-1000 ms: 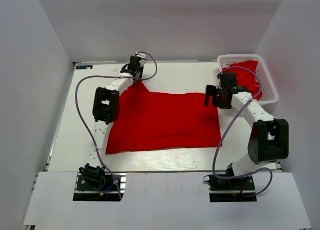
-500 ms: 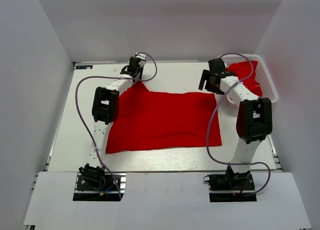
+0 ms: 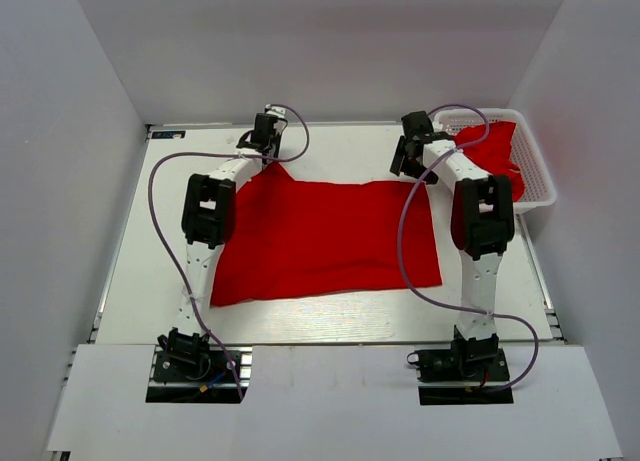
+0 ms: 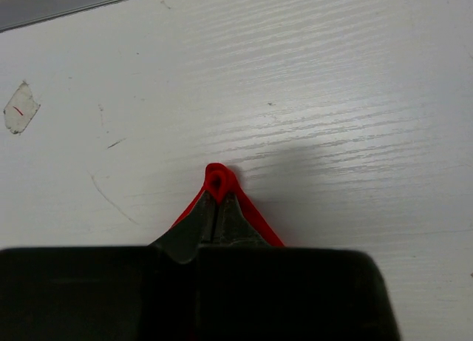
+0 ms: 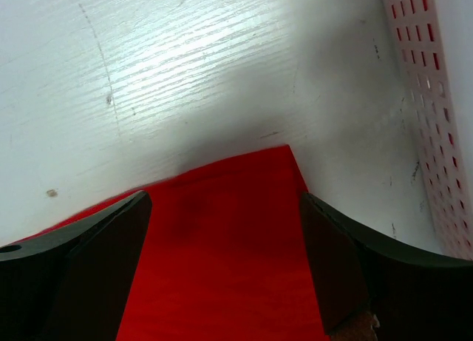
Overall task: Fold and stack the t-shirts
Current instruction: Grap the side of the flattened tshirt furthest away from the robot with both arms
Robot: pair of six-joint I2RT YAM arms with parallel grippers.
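The spread t-shirt [image 3: 325,241] is lying open and mostly flat in the middle of the table [image 3: 150,241]. It's plain red, roughly a wide rectangle, with a few soft wrinkles across it. Its far-left corner is drawn out into a little peak, and that's where the left gripper [image 4: 219,199] is. On the left wrist cam the fingers [image 4: 194,228] are clamped tight together with a small loop of red cloth poking out past the tips. So that one is definitely grasping the shirt's corner, right down by the white tabletop.

The right gripper [image 5: 225,204] is at the other far corner, the far-right one. Its two fingers [image 5: 96,252] are spread wide with the red corner sitting between them, nothing pinched. Whether the tips actually touch the cloth or the table, I can't tell from these views.

Just to the right of it is the white lattice basket [image 3: 540,181], in the far-right part of the table, with a second t-shirt [image 3: 495,146] bunched up inside. The basket's holed wall also shows at the right edge of the right wrist view, close beside the shirt corner but not touching it.

Both arms reach from the near edge to the far side, the left one running along the shirt's left edge.
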